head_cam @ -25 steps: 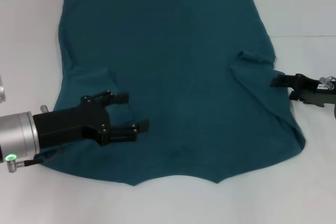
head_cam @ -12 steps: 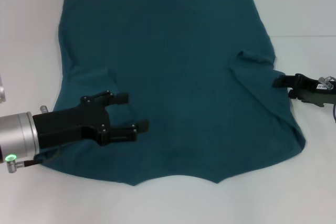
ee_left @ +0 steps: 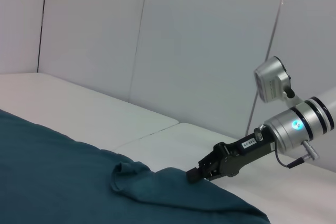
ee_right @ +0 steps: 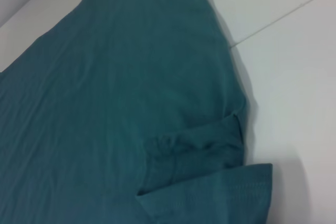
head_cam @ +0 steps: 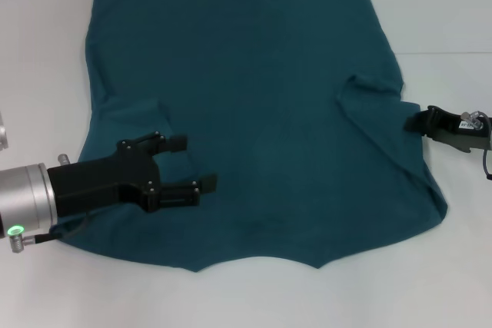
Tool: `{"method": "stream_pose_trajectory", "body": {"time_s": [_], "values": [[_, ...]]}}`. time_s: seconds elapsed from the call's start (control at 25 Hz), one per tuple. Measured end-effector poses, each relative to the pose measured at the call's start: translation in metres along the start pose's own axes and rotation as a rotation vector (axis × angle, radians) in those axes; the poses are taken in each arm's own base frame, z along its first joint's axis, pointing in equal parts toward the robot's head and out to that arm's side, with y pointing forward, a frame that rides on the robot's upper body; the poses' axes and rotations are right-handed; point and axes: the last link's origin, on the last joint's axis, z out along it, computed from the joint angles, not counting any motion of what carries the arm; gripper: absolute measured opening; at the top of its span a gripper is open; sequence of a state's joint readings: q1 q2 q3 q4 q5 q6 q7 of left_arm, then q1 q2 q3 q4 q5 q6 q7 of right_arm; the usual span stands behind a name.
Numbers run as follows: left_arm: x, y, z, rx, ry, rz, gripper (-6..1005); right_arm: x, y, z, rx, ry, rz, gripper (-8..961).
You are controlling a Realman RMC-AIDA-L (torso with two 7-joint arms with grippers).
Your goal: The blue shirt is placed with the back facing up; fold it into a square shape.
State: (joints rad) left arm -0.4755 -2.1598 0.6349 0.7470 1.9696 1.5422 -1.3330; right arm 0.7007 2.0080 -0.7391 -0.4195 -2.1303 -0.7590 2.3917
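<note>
You are looking at the shirt (head_cam: 246,113) lying spread flat on the white table (head_cam: 38,51), plain side up, with its collar edge nearest the robot.

The left gripper (head_cam: 188,165) is hovering over the shirt's near left part, fingers spread wide apart and holding nothing. Cloth is lying directly under and all around this gripper. Compared with the frames one second and half a second ago, it is sitting in the same place with the same spread; no change is showing.

The right gripper (head_cam: 421,122) is reaching in from the right, with its tip at the shirt's right edge. The folded-in right sleeve (head_cam: 369,90) is lying just beyond and inboard of that tip. In the left wrist view the right gripper (ee_left: 195,174) is resting its tip against the raised hem, with the bunched sleeve (ee_left: 128,174) just beside it. Its fingers are partly closed, but you cannot tell whether any cloth is pinched between them.

Compared with one second ago, the right gripper has its fingers closer together in the head view, so it is closing at the sleeve's edge. The shirt's outline and the sleeve fold are lying as they did then.

In the right wrist view the shirt (ee_right: 115,103) is filling most of the picture, with the sleeve (ee_right: 205,145) doubled over its body.
</note>
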Motion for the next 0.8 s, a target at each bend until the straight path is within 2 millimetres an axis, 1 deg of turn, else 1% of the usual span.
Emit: {"method": "stream_pose_trajectory", "body": {"time_s": [0.04, 0.36, 0.48, 0.52, 0.56, 0.76, 0.8], "values": [[0.0, 0.0, 0.0, 0.002, 0.0, 0.0, 949, 0.0, 0.0, 0.0, 0.0, -0.001, -0.003, 228], [0.0, -0.001, 0.0, 0.005, 0.0, 0.001, 949, -0.001, 0.0, -0.001, -0.007, -0.011, -0.004, 72], [0.0, -0.001, 0.0, 0.005, 0.0, 0.001, 949, -0.001, 0.004, -0.001, -0.049, -0.027, -0.008, 13], [0.0, -0.001, 0.0, 0.005, 0.0, 0.001, 949, 0.003, 0.009, 0.001, -0.079, -0.026, -0.015, 12], [0.0, -0.001, 0.0, 0.005, 0.0, 0.001, 949, 0.003, 0.009, 0.001, -0.079, -0.026, -0.015, 11], [0.0, -0.001, 0.0, 0.008, -0.001, 0.002, 949, 0.018, 0.023, 0.009, -0.121, -0.001, -0.045, 12], [0.0, -0.001, 0.0, 0.008, -0.001, 0.002, 949, 0.023, 0.028, 0.012, -0.133, 0.007, -0.058, 13]]}}
